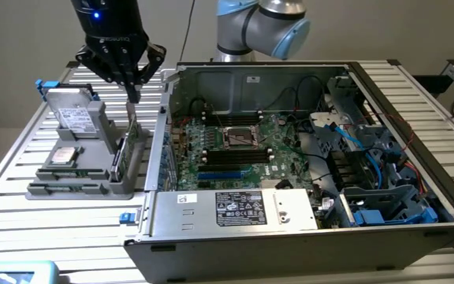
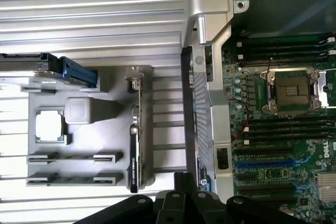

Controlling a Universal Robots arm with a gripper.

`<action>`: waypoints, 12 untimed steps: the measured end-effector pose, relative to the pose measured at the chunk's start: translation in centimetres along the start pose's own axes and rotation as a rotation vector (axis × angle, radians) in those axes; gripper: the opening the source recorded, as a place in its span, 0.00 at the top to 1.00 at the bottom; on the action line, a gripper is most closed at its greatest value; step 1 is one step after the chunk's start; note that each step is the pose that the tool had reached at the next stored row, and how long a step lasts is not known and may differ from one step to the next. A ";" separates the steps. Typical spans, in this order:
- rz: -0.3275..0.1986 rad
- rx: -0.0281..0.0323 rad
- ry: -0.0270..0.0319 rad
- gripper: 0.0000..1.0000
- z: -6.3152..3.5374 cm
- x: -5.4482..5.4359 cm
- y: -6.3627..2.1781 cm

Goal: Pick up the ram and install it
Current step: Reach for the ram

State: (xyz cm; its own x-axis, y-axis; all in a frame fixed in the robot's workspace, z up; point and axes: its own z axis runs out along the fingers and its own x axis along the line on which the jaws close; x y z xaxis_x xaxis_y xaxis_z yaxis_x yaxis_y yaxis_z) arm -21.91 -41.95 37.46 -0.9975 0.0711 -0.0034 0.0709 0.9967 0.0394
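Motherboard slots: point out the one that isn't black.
The blue slot, on the side nearest the labelled silver box; the long slots flanking the processor socket are all black.

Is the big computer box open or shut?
Open. The computer case has its side uncovered, and the green motherboard shows inside.

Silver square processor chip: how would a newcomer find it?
Find the open metal computer case. On the exterior view's left of it sits a grey plastic holder. The chip lies flat there, the only shiny square; the green card stands upright.
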 end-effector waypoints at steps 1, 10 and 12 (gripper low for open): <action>0.000 0.0014 0.0000 0.89 0.06 0.2 -0.11; 0.000 0.0056 -0.0002 0.89 0.78 2.2 -1.29; 0.000 0.0059 -0.0002 0.89 0.95 2.8 -1.51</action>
State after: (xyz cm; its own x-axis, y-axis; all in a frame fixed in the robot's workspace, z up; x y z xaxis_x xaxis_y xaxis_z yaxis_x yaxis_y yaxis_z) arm -24.78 -43.21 36.44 -0.9975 0.0710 -0.0036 0.0709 0.9969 0.0335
